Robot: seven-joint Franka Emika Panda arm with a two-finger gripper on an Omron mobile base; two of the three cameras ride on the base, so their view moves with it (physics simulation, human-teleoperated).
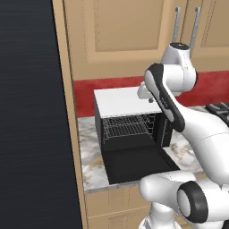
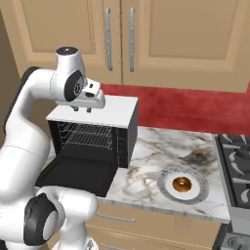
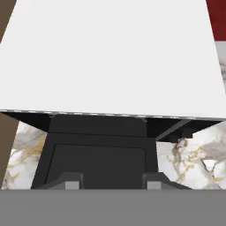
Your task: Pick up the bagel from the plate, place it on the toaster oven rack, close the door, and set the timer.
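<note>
- Right base view: the oven point(image 2: 93, 132) is black with a white top and stands on a marbled counter point(image 2: 146, 156) against a red backsplash point(image 2: 185, 110), under tan wall cabinets point(image 2: 146, 39) with silver bar handles.
- The door point(image 2: 75, 177) lies fully open, flat toward the near edge of the counter.
- The rack point(image 2: 88, 136) sits bare inside the oven.
- The bagel point(image 2: 182, 184) lies at the centre of the plate point(image 2: 182, 185), on the counter right of the oven and well apart from it.
- A stove point(image 2: 237, 166) borders the counter at far right.
- The gripper point(image 2: 81, 109) hangs over the oven's open door, holding nothing; hand view shows its fingertips point(image 3: 70, 181) set apart.
- Left base view: a tall dark panel point(image 1: 27, 112) stands left of the counter, edged by a tan wooden post point(image 1: 67, 112).
</note>
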